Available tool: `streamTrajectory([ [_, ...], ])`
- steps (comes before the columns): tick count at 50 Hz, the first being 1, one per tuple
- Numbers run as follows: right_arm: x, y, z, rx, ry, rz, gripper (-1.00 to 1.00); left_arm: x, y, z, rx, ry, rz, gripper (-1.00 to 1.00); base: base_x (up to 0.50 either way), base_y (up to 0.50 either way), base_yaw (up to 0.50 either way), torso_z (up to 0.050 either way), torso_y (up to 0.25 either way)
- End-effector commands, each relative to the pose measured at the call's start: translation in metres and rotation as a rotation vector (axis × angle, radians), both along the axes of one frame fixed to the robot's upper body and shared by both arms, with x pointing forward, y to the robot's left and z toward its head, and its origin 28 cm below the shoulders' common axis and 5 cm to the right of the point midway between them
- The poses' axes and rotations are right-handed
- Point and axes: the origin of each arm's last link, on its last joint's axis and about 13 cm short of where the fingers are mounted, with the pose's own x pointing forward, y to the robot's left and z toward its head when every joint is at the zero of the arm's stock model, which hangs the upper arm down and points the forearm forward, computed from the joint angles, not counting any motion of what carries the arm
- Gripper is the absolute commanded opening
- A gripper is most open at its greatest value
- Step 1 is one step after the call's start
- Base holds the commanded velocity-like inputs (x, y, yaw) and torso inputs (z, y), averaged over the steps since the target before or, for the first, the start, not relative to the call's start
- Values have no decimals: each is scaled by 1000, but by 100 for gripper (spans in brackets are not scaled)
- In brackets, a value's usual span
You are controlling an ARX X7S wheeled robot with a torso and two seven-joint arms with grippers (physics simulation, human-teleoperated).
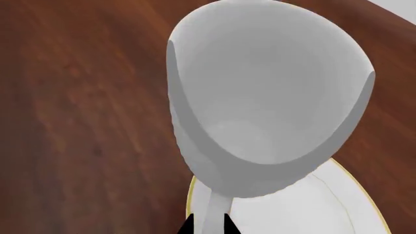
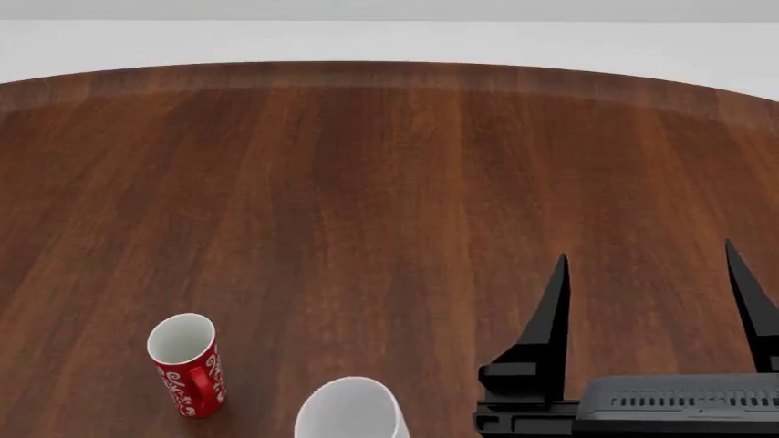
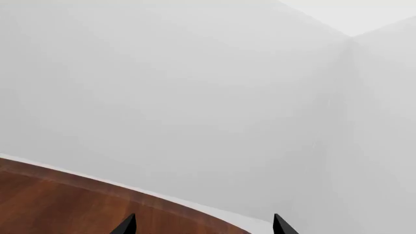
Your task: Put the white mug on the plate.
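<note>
Left gripper point(image 1: 209, 225) pinches white mug point(image 1: 270, 92) over plate point(image 1: 325, 204); right gripper point(image 2: 651, 292) spread

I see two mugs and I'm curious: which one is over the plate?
The plain white mug, over the gold-rimmed plate. The red mug with white swirls stands alone on the table.

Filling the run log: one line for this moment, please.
left gripper: shut on glossy white mug handle | over gold-rimmed white plate | right gripper: open, idle
</note>
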Motion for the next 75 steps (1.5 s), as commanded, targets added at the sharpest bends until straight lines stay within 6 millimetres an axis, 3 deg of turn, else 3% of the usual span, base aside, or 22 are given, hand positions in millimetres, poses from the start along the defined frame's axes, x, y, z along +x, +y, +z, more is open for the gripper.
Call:
streamTrajectory([
  [1,0,0,0,4,-2,2,100,3,-5,-3,2,30,-21,-100,0,0,0,0,0],
  [24,-1,0,-2,6,-1,5,100,-4,-15,0,64,77,-107,-100,0,0,0,0,0],
  [53,0,0,-4,15,-6,9,100,-28,-11,6,115,129,-136,-100,0,0,0,0,0],
  [75,1,0,-3,16,-10,13,100,-20,-9,-1,147,165,-119,-100,0,0,0,0,0],
])
